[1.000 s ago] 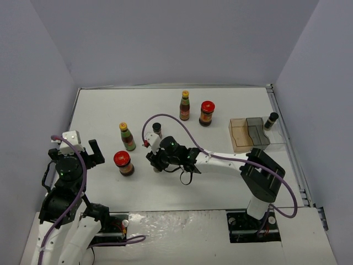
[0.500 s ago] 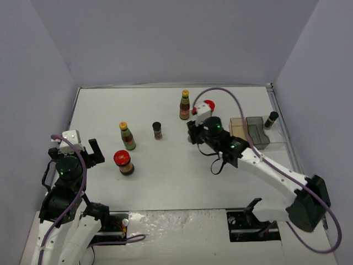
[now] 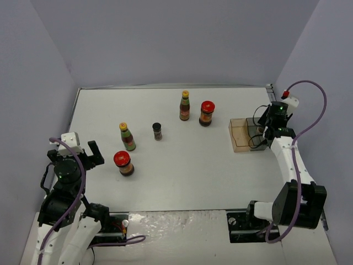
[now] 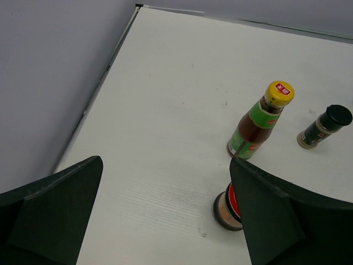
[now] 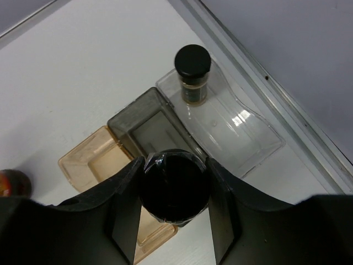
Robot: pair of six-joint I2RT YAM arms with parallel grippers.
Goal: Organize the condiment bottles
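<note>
My right gripper (image 5: 174, 190) is shut on a black-capped shaker (image 5: 174, 185), held over the brownish and grey compartments of the tray (image 5: 94, 163). A second shaker (image 5: 193, 74) stands upright in the tray's clear compartment. In the top view the right gripper (image 3: 259, 132) hangs over the tray (image 3: 240, 135). On the table stand two yellow-capped bottles (image 3: 127, 136) (image 3: 185, 105), two red-lidded jars (image 3: 123, 163) (image 3: 207, 113) and a shaker (image 3: 158, 131). My left gripper (image 4: 165, 221) is open, just left of the near jar (image 4: 226, 205), which its right finger partly hides.
The table's left edge meets the grey wall (image 4: 49, 83) close to my left gripper. A raised metal rail (image 5: 265, 77) runs along the right edge just behind the tray. The right arm (image 3: 289, 165) stretches along the table's right side.
My right arm has swung from the table's middle to the tray at the right, carrying the shaker. The left arm has not moved.
</note>
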